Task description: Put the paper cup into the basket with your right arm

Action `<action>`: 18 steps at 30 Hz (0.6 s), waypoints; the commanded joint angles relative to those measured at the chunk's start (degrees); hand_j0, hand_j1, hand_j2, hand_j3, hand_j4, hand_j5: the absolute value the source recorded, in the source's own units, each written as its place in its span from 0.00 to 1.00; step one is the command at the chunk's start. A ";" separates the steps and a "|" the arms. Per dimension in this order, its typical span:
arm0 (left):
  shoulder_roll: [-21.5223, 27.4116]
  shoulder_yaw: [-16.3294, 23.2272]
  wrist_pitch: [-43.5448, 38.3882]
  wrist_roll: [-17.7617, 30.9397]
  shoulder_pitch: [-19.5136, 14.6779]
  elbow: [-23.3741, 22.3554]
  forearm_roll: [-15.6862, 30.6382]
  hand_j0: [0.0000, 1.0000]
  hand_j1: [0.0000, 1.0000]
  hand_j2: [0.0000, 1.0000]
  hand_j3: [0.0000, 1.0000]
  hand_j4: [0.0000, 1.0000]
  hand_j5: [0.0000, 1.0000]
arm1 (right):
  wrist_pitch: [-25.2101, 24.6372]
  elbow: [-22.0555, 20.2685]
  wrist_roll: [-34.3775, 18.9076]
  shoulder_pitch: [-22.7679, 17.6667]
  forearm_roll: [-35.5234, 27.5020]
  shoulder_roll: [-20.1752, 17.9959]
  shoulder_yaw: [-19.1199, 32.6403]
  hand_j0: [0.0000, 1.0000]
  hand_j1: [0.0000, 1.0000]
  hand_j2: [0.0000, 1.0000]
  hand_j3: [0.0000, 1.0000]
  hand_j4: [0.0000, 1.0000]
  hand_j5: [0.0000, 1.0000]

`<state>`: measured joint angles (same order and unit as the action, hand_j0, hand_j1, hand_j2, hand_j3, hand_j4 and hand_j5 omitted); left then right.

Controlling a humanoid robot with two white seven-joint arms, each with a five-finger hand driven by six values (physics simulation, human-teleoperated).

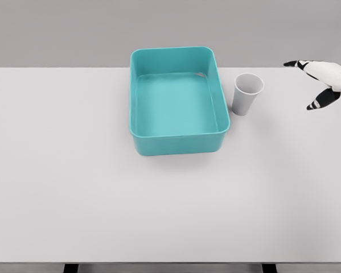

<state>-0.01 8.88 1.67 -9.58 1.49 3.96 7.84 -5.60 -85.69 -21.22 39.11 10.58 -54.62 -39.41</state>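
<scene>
Risk lies chiefly in the first contact. The paper cup (248,94) stands upright on the table (170,199), right of centre in the upper half of the frame, just beside the right wall of the teal basket (176,100) but not touching it. The right hand (324,82) shows at the right edge, well apart from the cup, with fingers spread and nothing held.

Judged hazards:
- The cup looks light and empty; a finger striking its rim or side before the grasp closes could tip it or push it against the basket wall.
- Little room shows between cup and basket, so fingers reaching round the cup's left side may catch the basket rim.
- A hard squeeze may crush the thin wall; a loose one may let the cup slip during the lift.
- The carry must clear the basket rim, or the cup's base may snag and drop outside.

Limits of view:
- The right hand is cut off by the frame edge; wrist and arm are unseen, and the finger count cannot be confirmed.
- The left arm is not in view.
- The inside of the cup is only partly visible.
</scene>
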 commanded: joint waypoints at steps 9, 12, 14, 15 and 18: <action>0.01 0.00 0.00 0.00 0.00 0.00 -0.01 1.00 1.00 1.00 1.00 1.00 1.00 | 1.03 2.53 -8.82 0.00 -16.53 0.21 3.19 0.99 0.99 0.99 0.99 0.99 0.99; 0.01 0.00 0.00 0.00 0.00 0.00 -0.01 1.00 1.00 1.00 1.00 1.00 1.00 | 24.13 30.82 -13.78 1.67 -37.20 8.99 4.16 1.00 1.00 1.00 1.00 1.00 1.00; 0.01 0.00 0.00 0.00 0.00 0.00 -0.01 1.00 1.00 1.00 1.00 1.00 1.00 | 28.28 38.06 -13.78 2.46 -44.68 13.04 4.16 1.00 1.00 1.00 1.00 1.00 1.00; 0.01 0.00 0.00 0.00 0.00 0.00 -0.01 1.00 1.00 1.00 1.00 1.00 1.00 | 28.37 37.88 -13.78 2.37 -45.13 13.66 4.16 1.00 1.00 1.00 1.00 1.00 1.00; 0.01 0.00 0.00 0.00 0.00 0.00 -0.01 1.00 1.00 1.00 1.00 1.00 1.00 | 27.93 38.49 -13.78 2.20 -45.13 16.82 4.16 1.00 1.00 1.00 1.00 1.00 1.00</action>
<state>-0.01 8.88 1.66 -9.58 1.49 3.97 7.83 20.49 -50.52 -34.59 41.31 -31.30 -40.62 -35.39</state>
